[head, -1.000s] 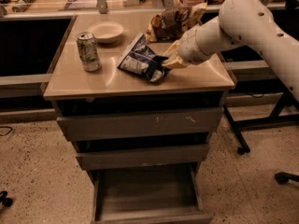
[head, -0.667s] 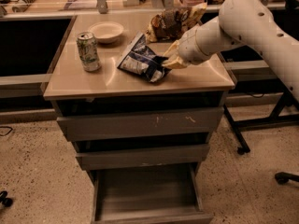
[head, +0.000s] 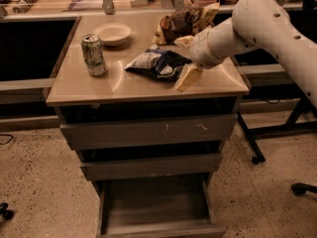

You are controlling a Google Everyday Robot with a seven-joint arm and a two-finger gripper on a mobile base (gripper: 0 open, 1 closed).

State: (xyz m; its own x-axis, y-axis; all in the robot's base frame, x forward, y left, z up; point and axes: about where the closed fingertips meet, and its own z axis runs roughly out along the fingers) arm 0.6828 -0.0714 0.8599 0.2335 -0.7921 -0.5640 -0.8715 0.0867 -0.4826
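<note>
- Camera view is showing you the pincer (head: pixel 179 63) hanging over the right front part of the table (head: pixel 124 86), at the end of the white arm (head: pixel 257 24) that is reaching in from the right.
- You are seeing its jaws standing wide, one finger above and one below the right end of the blue chip bag (head: pixel 157 63), so they are straddling the bag rather than pinching it.
- The chip bag is lying flat and crumpled near the middle of the table, where the pincer has just let go of it, low over the surface.
- A brown bag (head: pixel 181 23) is sitting just behind the chip bag, close to the upper finger.
- A soda can (head: pixel 93 54) is standing upright well to the left, apart from the pincer.
- A shallow bowl (head: pixel 113 33) is resting behind the can; you can see that nothing is lying in it.
- The bottom drawer (head: pixel 156 207) is standing pulled out, with its bare floor facing you; the two drawers above it are sitting closed.
</note>
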